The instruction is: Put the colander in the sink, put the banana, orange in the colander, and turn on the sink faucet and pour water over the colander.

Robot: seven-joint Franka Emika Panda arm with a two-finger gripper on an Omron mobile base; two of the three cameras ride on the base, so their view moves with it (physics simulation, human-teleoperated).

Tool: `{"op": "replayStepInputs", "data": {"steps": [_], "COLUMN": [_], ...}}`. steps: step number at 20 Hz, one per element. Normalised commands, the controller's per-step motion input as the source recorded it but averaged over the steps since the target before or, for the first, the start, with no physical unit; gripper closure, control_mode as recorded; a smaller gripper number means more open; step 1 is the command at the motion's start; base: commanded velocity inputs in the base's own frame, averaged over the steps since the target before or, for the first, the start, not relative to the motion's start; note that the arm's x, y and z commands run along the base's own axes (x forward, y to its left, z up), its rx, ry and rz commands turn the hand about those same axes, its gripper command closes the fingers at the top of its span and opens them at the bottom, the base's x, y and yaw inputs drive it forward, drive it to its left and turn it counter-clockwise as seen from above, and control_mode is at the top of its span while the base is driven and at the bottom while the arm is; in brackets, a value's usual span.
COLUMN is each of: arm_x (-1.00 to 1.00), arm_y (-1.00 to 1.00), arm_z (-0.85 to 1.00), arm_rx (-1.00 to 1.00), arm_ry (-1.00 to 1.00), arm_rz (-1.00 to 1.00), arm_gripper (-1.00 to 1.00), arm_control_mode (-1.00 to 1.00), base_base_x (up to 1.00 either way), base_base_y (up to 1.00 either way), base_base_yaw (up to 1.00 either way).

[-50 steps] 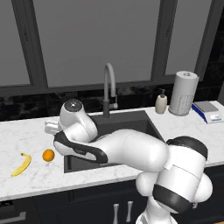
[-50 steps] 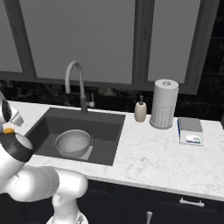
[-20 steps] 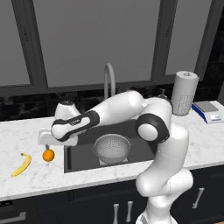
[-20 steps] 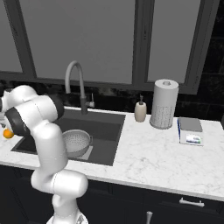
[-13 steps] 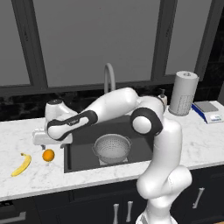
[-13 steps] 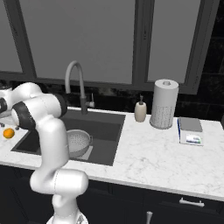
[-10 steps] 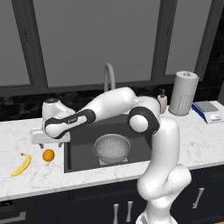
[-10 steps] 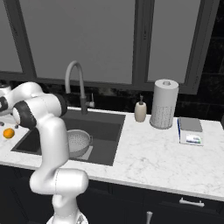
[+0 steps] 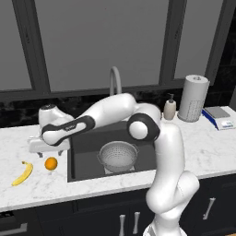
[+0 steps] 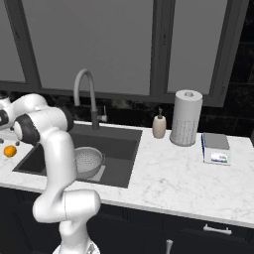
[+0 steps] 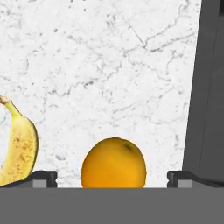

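Note:
The silver perforated colander (image 9: 118, 156) (image 10: 88, 161) sits inside the dark sink (image 9: 87, 140) (image 10: 121, 146). On the white marble counter left of the sink lie the orange (image 9: 51, 163) (image 10: 10, 151) (image 11: 113, 162) and, further left, the yellow banana (image 9: 22, 174) (image 11: 19, 151). My gripper (image 9: 47, 151) (image 11: 113, 178) hangs open just above the orange, with one fingertip (image 11: 43, 177) on each side of it and nothing held. The grey gooseneck sink faucet (image 9: 114, 79) (image 10: 84, 82) stands behind the basin, with no water running.
A soap bottle (image 9: 169, 107), a white paper-towel roll (image 9: 192, 97) and a small blue-and-white scale (image 9: 219, 117) stand on the counter right of the sink. Dark windows run along the back. The sink's edge (image 11: 210, 87) lies close to the orange.
My arm has swung left from the sink's left edge out over the counter and dropped slightly toward the orange. The gripper stays open. Colander, banana and orange have not moved.

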Motion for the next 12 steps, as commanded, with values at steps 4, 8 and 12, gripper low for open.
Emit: {"op": "replayStepInputs", "data": {"steps": [4, 8, 12], "arm_x": [-0.21, -0.30, -0.20], "arm_y": [0.00, -0.02, -0.07], "arm_z": [-0.12, -0.03, -0.06], "arm_rx": [0.00, 0.00, 0.00], "arm_ry": [0.01, 0.00, 0.00], "arm_rz": [0.00, 0.00, 0.00], "arm_gripper": [-1.00, -1.00, -1.00], "arm_control_mode": [-1.00, -1.00, -1.00], "base_base_x": [0.00, 0.00, 0.00], "base_base_y": [0.00, 0.00, 0.00], "base_base_yaw": [0.00, 0.00, 0.00]}}
